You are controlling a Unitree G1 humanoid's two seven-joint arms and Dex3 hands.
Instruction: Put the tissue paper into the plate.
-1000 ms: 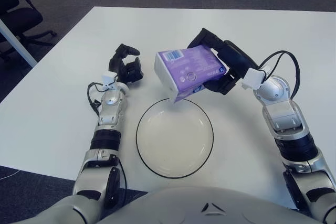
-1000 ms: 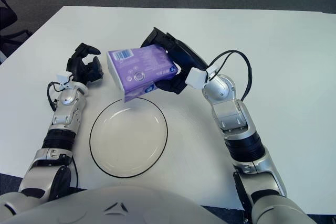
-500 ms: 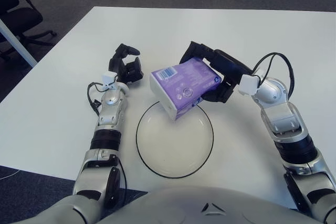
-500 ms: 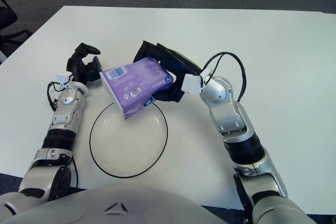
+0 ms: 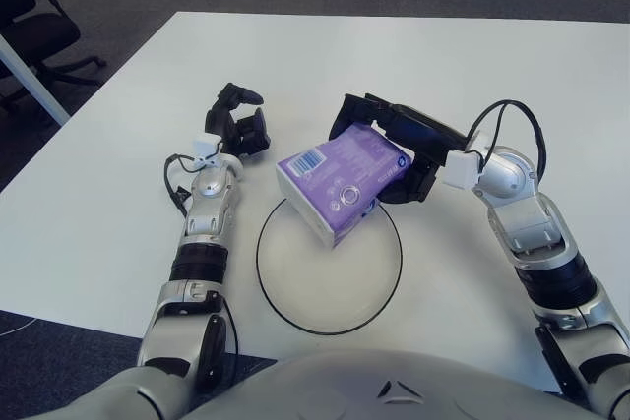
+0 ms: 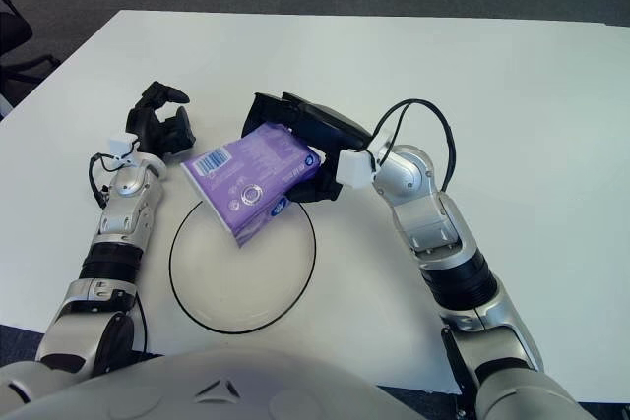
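The white tabletop (image 5: 472, 56) carried a single container, a clear round plate (image 5: 329, 265) with a dark rim, set near the front edge before the robot's torso. The plate's floor was bare except at its upper part, where the tissue paper (image 5: 339, 182), a purple wrapped pack with a barcode label, overlapped the rim. The pack was tilted, its lower corner pointing down into the plate; whether that corner touched the plate's floor could not be determined from either eye view. The right robot hand (image 5: 389, 145) was clamped on the pack's far end, dark fingers wrapped over its top and under its side, holding it above the plate's rear rim. The left robot hand (image 5: 241, 125) showed to the left of the pack and beyond the plate's left edge, its fingers curled and holding nothing. An office chair (image 5: 34, 31) stood on the floor off the tabletop's far left corner.
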